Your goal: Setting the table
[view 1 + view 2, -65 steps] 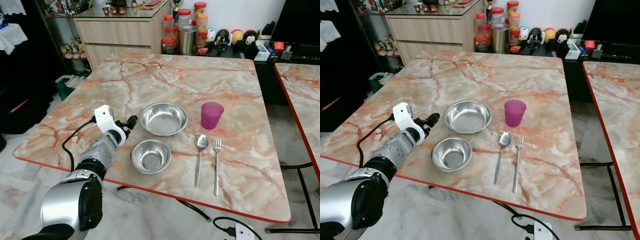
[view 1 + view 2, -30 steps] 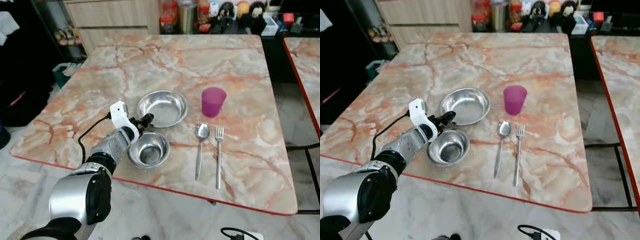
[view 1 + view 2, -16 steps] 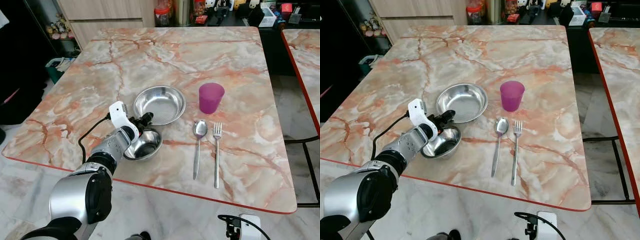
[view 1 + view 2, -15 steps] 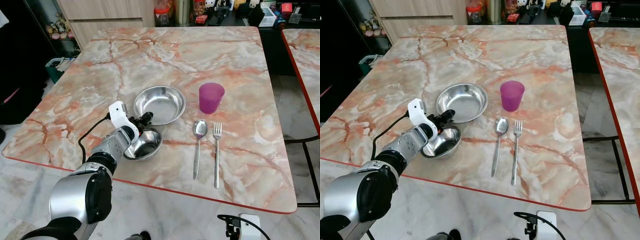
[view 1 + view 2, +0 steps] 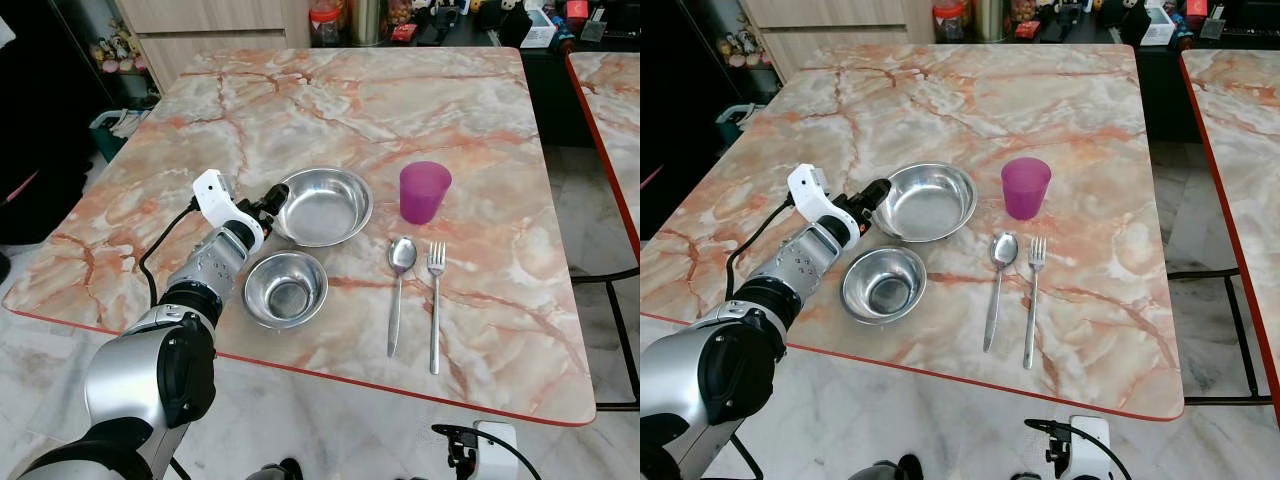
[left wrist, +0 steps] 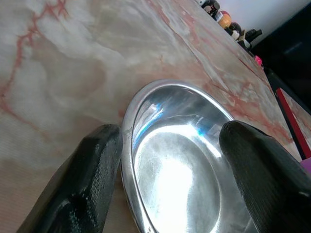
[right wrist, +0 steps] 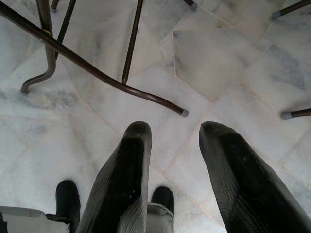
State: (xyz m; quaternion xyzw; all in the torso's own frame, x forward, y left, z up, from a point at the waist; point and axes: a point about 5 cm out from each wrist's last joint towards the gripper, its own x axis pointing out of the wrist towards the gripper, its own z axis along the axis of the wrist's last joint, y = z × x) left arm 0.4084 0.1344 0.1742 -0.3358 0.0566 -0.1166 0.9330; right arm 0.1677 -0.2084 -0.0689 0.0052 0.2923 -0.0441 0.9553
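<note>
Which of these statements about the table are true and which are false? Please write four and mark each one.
1. The left gripper is at the rim of the larger steel bowl, fingers open. True.
2. The smaller steel bowl sits inside the larger one. False: it stands apart, nearer the table's front edge.
3. The spoon lies between the smaller bowl and the fork. True.
4. The purple cup lies on its side. False: it stands upright beside the larger bowl.
</note>
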